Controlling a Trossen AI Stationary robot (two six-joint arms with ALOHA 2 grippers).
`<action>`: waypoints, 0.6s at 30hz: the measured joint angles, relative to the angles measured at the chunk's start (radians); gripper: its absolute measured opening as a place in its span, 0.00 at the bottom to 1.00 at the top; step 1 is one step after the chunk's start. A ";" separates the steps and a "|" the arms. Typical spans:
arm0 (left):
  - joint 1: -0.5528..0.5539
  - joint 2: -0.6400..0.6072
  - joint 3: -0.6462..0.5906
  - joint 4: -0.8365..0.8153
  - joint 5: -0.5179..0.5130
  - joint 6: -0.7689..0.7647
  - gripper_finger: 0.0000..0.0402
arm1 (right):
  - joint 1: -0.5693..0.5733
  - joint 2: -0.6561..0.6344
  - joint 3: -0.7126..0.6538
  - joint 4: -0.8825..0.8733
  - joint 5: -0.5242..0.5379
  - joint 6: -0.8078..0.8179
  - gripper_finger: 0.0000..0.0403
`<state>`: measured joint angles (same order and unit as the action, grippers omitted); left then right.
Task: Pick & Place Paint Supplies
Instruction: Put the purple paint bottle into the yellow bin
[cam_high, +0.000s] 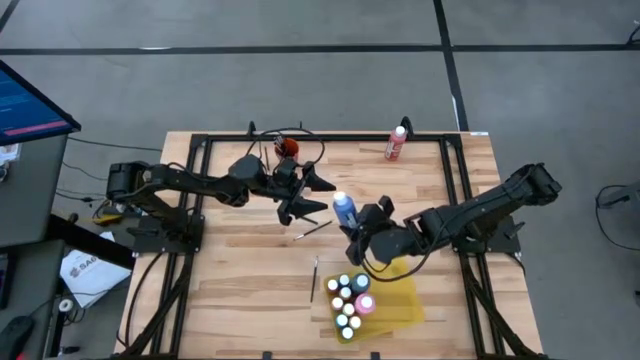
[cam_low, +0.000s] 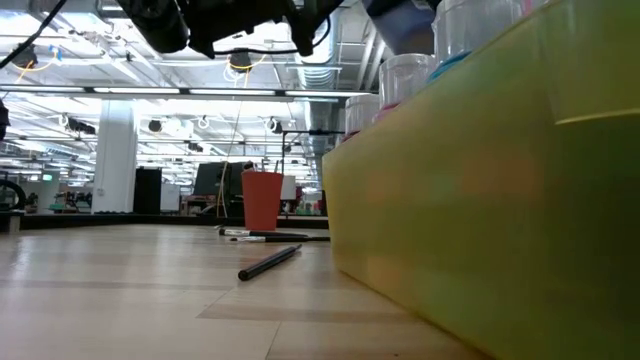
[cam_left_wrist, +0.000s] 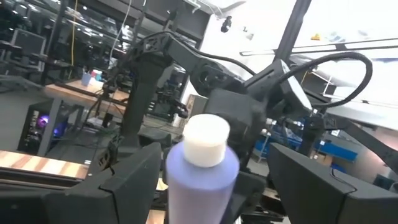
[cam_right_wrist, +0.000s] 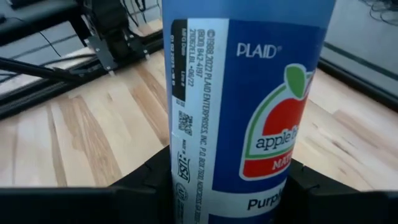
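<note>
A blue paint bottle (cam_high: 344, 208) with a white cap (cam_left_wrist: 205, 138) hangs above the table's middle, and my right gripper (cam_high: 360, 232) is shut on it. My left gripper (cam_high: 312, 198) stands open just left of the bottle. In the left wrist view its fingers (cam_left_wrist: 124, 183) show on either side of the bottle, apart from it. A yellow tray (cam_high: 400, 300) at the near right holds several white-capped bottles (cam_high: 348, 300). A thin paintbrush (cam_high: 313, 228) lies on the wood at mid-table, and a second brush (cam_high: 314, 278) lies left of the tray. My right gripper pinches the blue bottle's lower body (cam_right_wrist: 186, 186) between its two fingers (cam_right_wrist: 146, 183), one on each side of the label. The fingers come from the table's right, slanting down. The bottle stands nearly upright, cap up, lifted clear of the table.
A red bottle (cam_high: 396, 143) stands near the far edge, right of centre. An orange cup (cam_high: 287, 148) stands at the far middle, behind my left arm. A black frame (cam_high: 200, 160) runs around the table top. Bare wood lies at the near left.
</note>
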<state>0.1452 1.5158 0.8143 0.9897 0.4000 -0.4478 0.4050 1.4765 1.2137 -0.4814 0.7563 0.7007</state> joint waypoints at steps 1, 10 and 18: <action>0.000 0.000 0.000 -0.001 0.000 0.000 0.71 | -0.002 0.000 0.000 0.015 -0.003 -0.012 0.41; 0.000 0.045 0.075 0.003 0.027 -0.002 0.71 | -0.023 0.000 0.000 0.055 -0.025 -0.046 0.41; 0.000 0.101 0.134 -0.011 0.079 -0.028 0.71 | -0.035 0.000 0.000 0.062 -0.031 -0.046 0.42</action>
<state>0.1452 1.6173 0.9478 0.9792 0.4787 -0.4760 0.3698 1.4765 1.2137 -0.4189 0.7258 0.6544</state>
